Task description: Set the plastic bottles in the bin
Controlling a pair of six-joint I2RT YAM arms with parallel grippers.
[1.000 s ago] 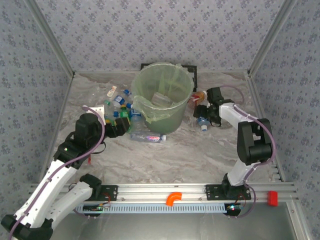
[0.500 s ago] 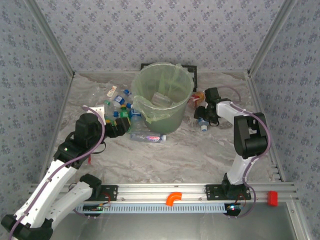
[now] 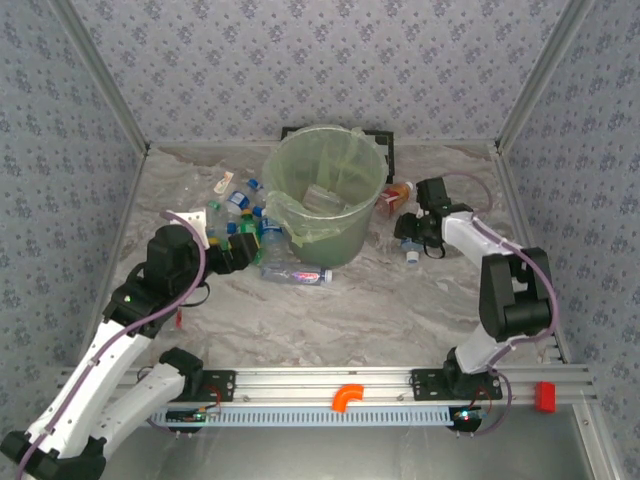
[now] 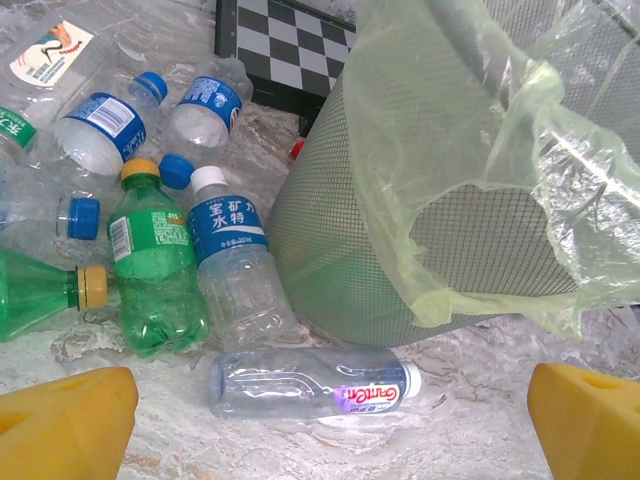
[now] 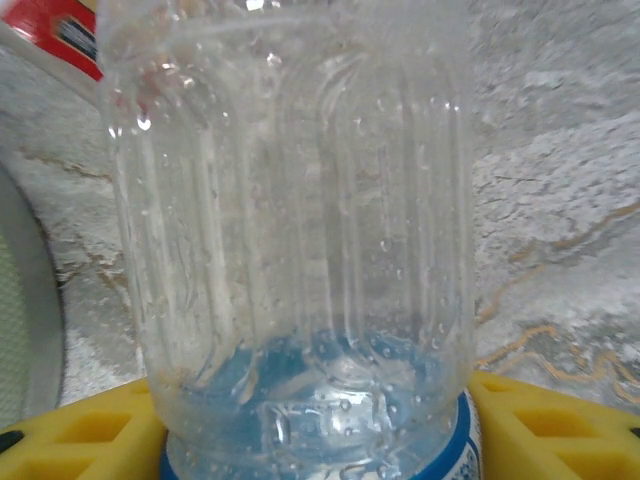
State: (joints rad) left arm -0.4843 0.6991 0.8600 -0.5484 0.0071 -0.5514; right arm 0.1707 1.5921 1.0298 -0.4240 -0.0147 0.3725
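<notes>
My right gripper [image 3: 413, 240] is shut on a clear bottle with a blue label [image 3: 408, 246], just right of the bin [image 3: 325, 195]. In the right wrist view this bottle [image 5: 300, 230] stands close up between the yellow fingers [image 5: 560, 430]. My left gripper [image 3: 238, 258] is open, its yellow fingertips [image 4: 60, 420] wide apart. A clear bottle with a purple and red label [image 4: 310, 383] lies between and ahead of them, at the foot of the bin [image 4: 450, 200]. A green bottle [image 4: 150, 265] and several clear, blue-labelled bottles [image 4: 232, 250] lie in a heap left of the bin.
A black checkerboard panel [image 3: 385, 142] stands behind the bin. A red-labelled bottle [image 3: 393, 197] lies between the bin and the right gripper. The bin liner [image 4: 520, 150] hangs loose over the rim. Patterned walls close three sides, and a metal rail [image 3: 340, 382] runs along the near edge.
The right gripper's jaws have closed on the blue-labelled bottle, and the right arm's elbow has swung to the right. The left arm has barely moved.
</notes>
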